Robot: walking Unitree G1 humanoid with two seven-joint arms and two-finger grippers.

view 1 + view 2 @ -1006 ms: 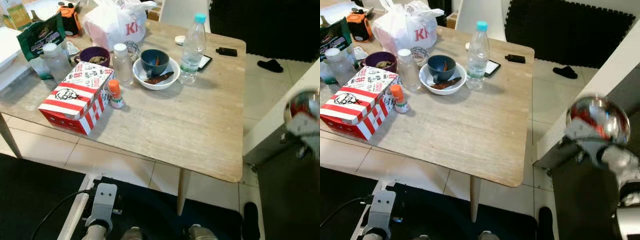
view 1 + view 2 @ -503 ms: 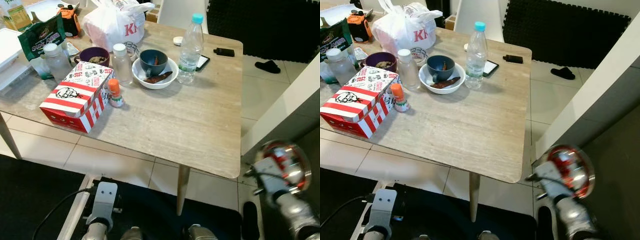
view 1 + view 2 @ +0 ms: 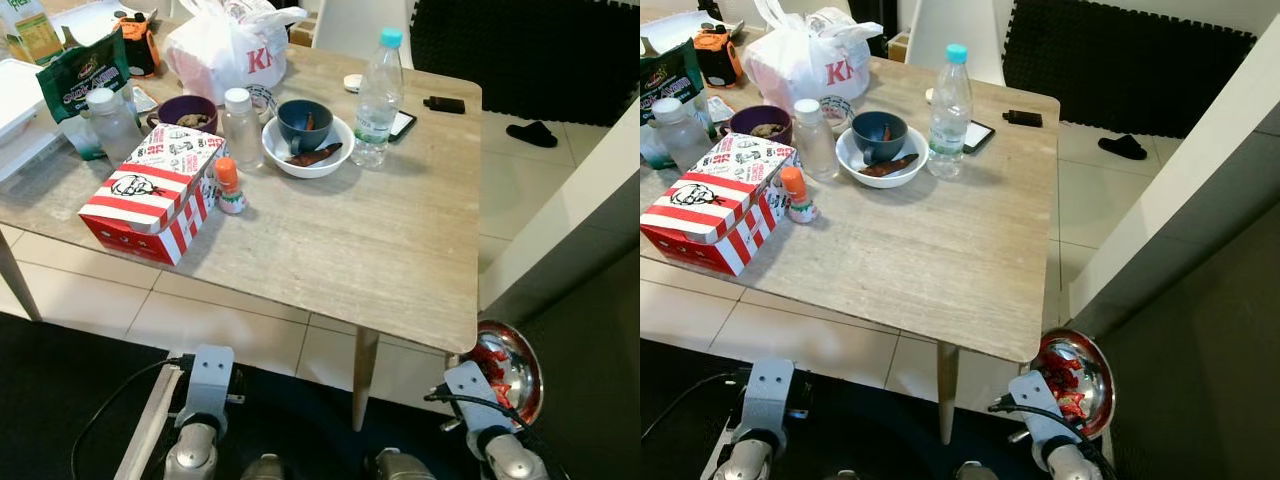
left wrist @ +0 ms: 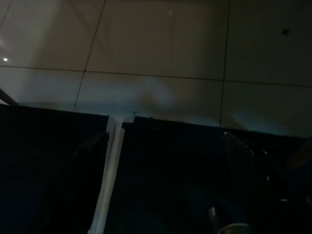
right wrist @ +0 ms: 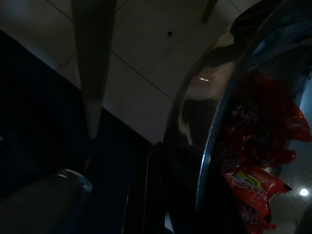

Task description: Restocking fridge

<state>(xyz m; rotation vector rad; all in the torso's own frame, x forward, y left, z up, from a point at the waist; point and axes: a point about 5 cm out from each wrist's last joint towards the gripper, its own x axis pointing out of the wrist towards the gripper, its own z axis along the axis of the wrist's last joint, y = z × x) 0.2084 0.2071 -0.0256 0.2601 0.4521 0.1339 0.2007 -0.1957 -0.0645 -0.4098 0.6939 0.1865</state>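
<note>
A shiny steel bowl (image 3: 512, 352) holding red wrapped sweets (image 5: 253, 181) hangs low beside the table's near right corner, tilted. My right gripper (image 3: 484, 380) is shut on its rim, with one black finger (image 5: 155, 195) lying under the bowl's outer wall. My left gripper (image 4: 161, 170) hangs idle at the lower left, its two dark fingers spread apart over a black mat (image 4: 161, 195) and pale floor tiles. On the wooden table (image 3: 330, 250) stand a water bottle (image 3: 380, 95), a white bowl (image 3: 303, 148) with a blue bowl in it, and a red-striped KFC box (image 3: 150, 195).
A white slanting panel (image 3: 565, 205) and a dark grey surface (image 3: 600, 330) stand close on the right. A table leg (image 3: 362, 375) is beside the bowl. Further back are a KFC bag (image 3: 230, 50), a jar (image 3: 243, 128), a phone (image 3: 443, 103) and a slipper (image 3: 530, 133).
My right arm has come down with the steel bowl, from high on the right to below the table's near right corner. The left arm stays low.
</note>
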